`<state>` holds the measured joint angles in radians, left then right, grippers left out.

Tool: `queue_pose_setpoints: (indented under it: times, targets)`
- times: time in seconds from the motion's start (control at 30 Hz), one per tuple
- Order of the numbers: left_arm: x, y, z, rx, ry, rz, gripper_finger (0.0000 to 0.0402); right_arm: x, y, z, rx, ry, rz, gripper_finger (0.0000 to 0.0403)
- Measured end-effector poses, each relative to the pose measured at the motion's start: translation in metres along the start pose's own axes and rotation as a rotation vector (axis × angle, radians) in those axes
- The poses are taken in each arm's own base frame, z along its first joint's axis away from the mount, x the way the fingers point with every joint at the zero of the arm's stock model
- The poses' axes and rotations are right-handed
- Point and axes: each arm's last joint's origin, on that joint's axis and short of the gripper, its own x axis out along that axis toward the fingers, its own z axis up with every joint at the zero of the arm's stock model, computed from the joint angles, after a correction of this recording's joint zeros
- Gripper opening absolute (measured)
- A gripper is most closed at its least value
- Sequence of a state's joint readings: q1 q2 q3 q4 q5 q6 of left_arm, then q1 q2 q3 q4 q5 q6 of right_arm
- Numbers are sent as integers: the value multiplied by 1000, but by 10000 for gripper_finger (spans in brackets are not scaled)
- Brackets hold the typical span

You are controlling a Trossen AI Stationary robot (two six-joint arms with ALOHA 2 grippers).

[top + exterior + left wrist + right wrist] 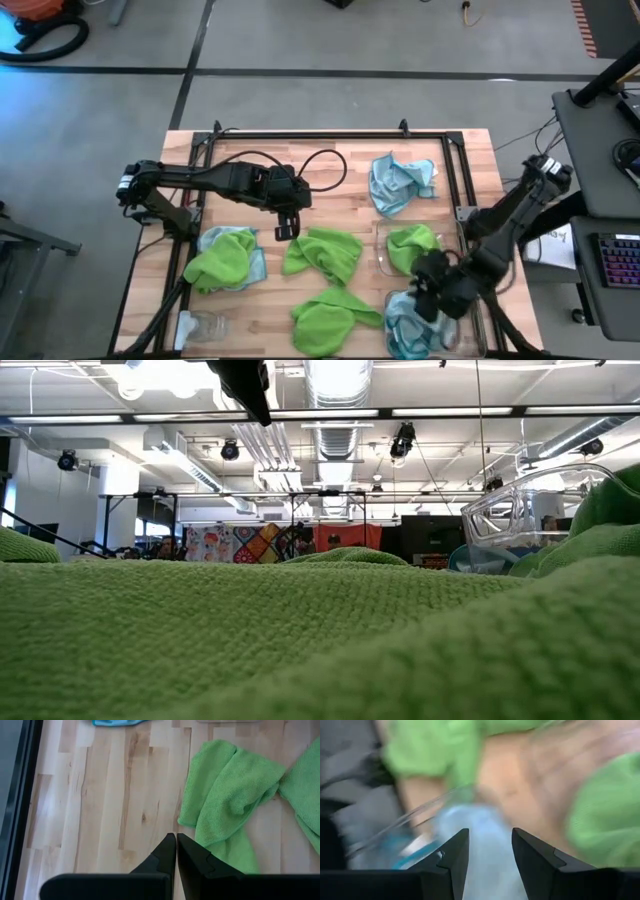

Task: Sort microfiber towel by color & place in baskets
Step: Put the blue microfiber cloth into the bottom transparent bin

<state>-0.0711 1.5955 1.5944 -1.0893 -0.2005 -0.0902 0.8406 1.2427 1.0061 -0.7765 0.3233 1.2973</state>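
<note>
Several lime green towels lie on the wood: one [322, 252] at the middle, one [330, 315] near the front edge, and one [222, 260] on the left lying over a pale blue towel. A loose blue towel [400, 182] lies toward the far right. Two clear baskets stand on the right: the farther one [382, 262] holds a green towel [412, 243], the nearer one [470, 335] holds blue towels [405, 322]. My left gripper [288, 228] [176, 836] is shut over bare wood beside the middle green towel [227, 795]. My right gripper [428, 295] [490, 831] is open over the blue towels [480, 845] in the nearer basket.
A small clear glass jar [205, 325] lies at the near left corner. A black metal frame [330, 135] borders the table's far and side edges, and a black cable [325, 165] loops out from my left arm above the wood. Bare wood shows at the far middle. In the low view a green towel [300, 640] fills the foreground.
</note>
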Motion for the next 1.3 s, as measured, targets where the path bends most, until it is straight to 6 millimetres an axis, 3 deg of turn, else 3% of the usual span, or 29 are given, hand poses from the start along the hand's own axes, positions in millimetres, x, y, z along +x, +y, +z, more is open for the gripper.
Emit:
queue_pose_setpoints:
  times: [0.23, 0.5, 0.83, 1.13, 1.3]
  targets:
    - [0, 0, 0, -4, 0, 0, 0, 8, -42, 38, 82, 22, -307, 136]
    - [0, 0, 0, -4, -1, 0, 0, 4, -72, 75, 90, -69, -417, 118]
    - [0, 0, 0, -4, -2, 0, 0, -5, -120, 104, 143, -62, -670, 98]
    - [0, 0, 1, 2, -6, -1, 0, -11, -163, 133, 143, -13, -776, 107]
    - [0, 0, 1, 9, -6, 0, 0, -11, -182, 152, 153, -21, -687, 121]
